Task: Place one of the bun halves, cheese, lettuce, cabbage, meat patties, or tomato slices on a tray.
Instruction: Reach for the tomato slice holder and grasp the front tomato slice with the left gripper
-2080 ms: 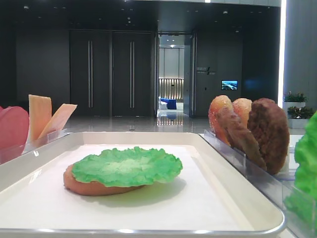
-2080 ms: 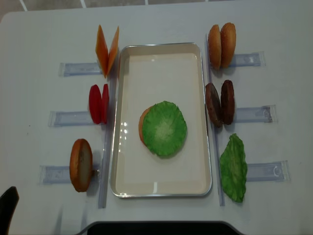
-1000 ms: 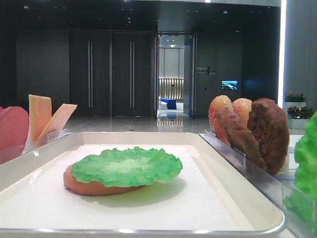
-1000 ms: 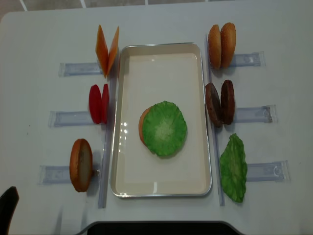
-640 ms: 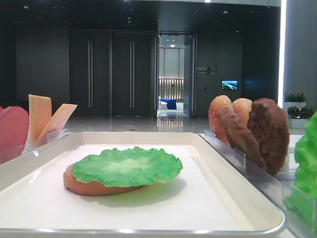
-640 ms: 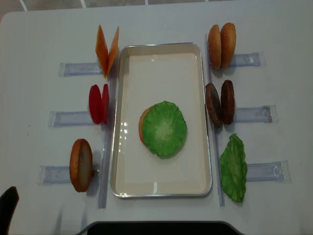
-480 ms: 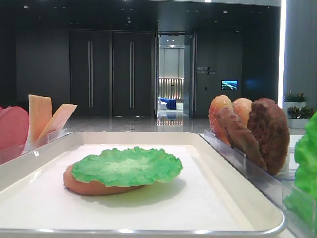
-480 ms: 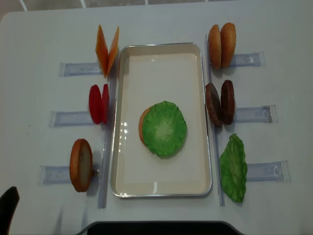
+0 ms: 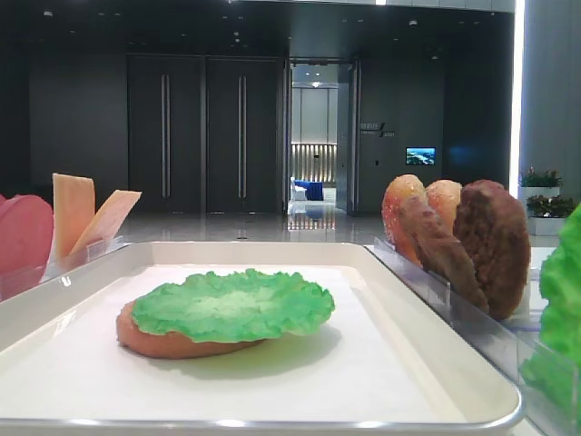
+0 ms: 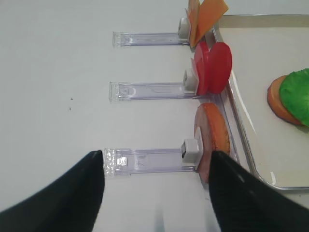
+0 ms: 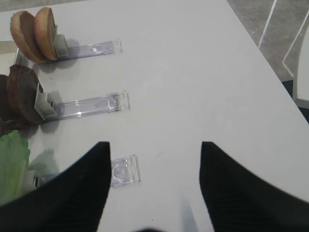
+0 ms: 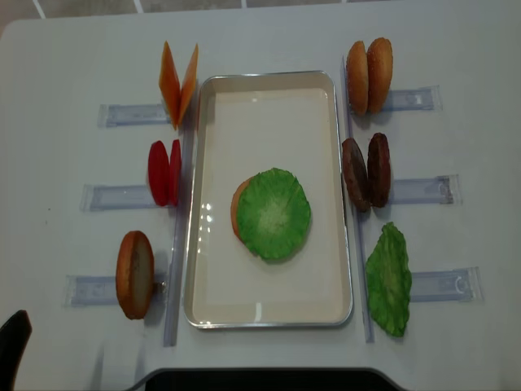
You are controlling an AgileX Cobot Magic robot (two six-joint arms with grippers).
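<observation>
A lettuce [image 12: 273,213] leaf lies on a bun half [image 12: 237,208] in the middle of the white tray [image 12: 269,81]. Left of the tray, cheese [image 12: 178,81], tomato slices [image 12: 164,173] and one bun half [image 12: 134,274] stand in holders. On the right stand two bun halves [image 12: 369,75], two meat patties [image 12: 366,171] and another lettuce [image 12: 388,279] leaf. No cabbage shows. My left gripper [image 10: 155,154] hangs open and empty over the table near the lone bun half [image 10: 212,137]. My right gripper [image 11: 154,145] is open and empty, right of the patties [image 11: 21,96].
Clear plastic holders [image 12: 130,114] stick out sideways from both long sides of the tray. A dark edge [image 12: 260,379] runs along the table's front. In the high exterior view the patties [image 9: 490,241] rise above the tray rim [image 9: 272,247].
</observation>
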